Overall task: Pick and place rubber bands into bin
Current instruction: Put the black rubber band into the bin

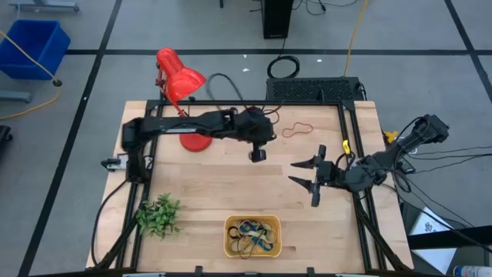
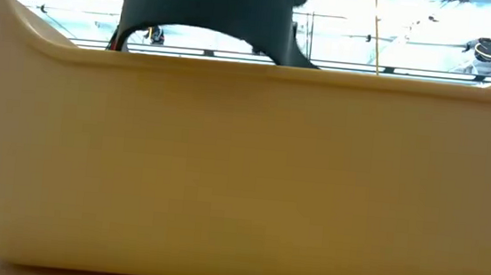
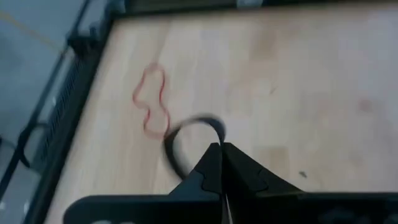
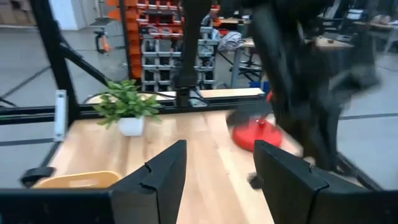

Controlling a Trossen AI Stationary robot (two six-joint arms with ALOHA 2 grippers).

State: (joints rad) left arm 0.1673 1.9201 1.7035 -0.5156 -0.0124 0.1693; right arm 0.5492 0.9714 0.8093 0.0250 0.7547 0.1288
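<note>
Orange-yellow plastic is filling the low view: the bin [image 2: 242,173] is sitting right in front of that camera, at the near edge of the bench [image 1: 207,185]. From above, the bin [image 1: 252,236] is holding a tangle of bands [image 1: 250,235] in black, blue and tan. A small green plant [image 1: 158,215] is standing to the bin's left.

Farther in, the right tool [image 1: 310,175] is hanging over the right half of the bench with its fingers [image 4: 163,175] partly open and nothing between them.

Past mid-bench, the left tool [image 1: 257,155] is pointing down over the wood, its fingers [image 3: 214,171] pressed together and pinching a black band [image 3: 186,140], whose loop is curling out from the tips. A red band [image 3: 152,102] is lying flat on the wood just beyond the black one; whether the two are touching is unclear. From above, that red band [image 1: 297,129] is lying near the far edge, to the right of the left tool.

A red lamp [image 1: 181,88] is standing at the far left of the bench.
</note>
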